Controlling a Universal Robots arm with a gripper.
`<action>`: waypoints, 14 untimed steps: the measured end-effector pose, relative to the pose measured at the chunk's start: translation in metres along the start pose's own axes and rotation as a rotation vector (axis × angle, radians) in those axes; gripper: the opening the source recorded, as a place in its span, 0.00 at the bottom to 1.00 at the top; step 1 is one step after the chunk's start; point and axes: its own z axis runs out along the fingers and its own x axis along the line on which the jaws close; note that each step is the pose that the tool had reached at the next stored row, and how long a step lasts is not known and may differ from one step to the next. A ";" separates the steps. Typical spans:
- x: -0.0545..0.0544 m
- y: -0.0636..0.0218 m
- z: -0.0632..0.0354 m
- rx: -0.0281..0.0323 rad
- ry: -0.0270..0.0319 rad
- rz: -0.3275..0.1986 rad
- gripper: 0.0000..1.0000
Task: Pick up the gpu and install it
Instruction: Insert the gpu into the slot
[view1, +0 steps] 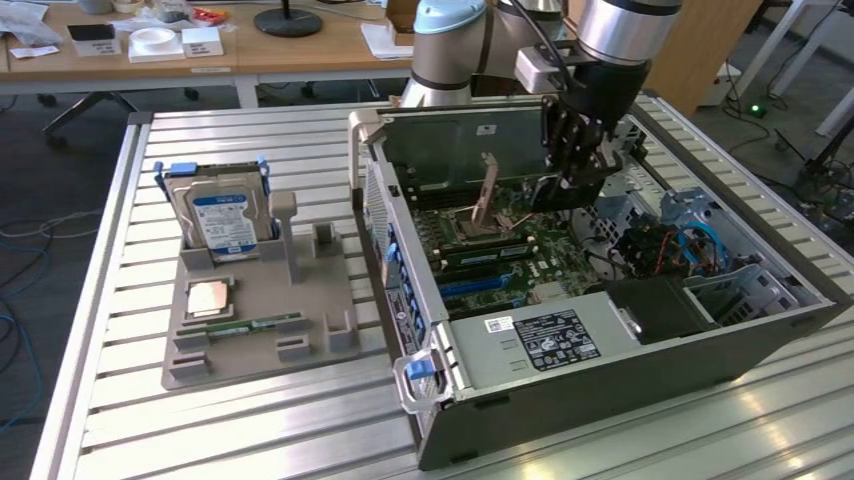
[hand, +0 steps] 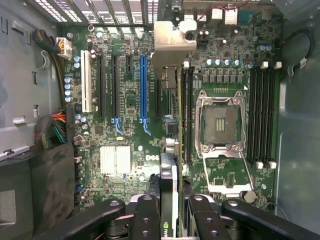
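My gripper (view1: 582, 170) hangs inside the open computer case (view1: 400, 250), above the motherboard (view1: 534, 255). It is shut on the gpu (hand: 170, 165), which the wrist view shows edge-on between the two fingers (hand: 146, 217), with its silver end bracket (hand: 172, 42) at the far end. The card hangs above the board, just beside the long blue slot (hand: 143, 85) and next to the empty processor socket (hand: 220, 125). In the exterior view the gpu (view1: 558, 192) appears as a dark piece below the fingertips.
A grey fixture tray (view1: 254, 350) stands at the exterior view's left of the case, holding a hard drive (view1: 224, 215), a RAM stick (view1: 247, 325) and a processor (view1: 207, 298). Inside the case sit the power supply (view1: 561, 340), cable bundles (hand: 55, 127) and memory slots (hand: 262, 115).
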 end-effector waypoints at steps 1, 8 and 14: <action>0.000 0.0008 -0.0001 0.0000 0.0001 0.000 0.27; 0.005 0.0096 -0.0001 0.0024 0.0001 0.000 0.27; 0.007 0.0175 0.0013 0.0055 0.0000 0.000 0.27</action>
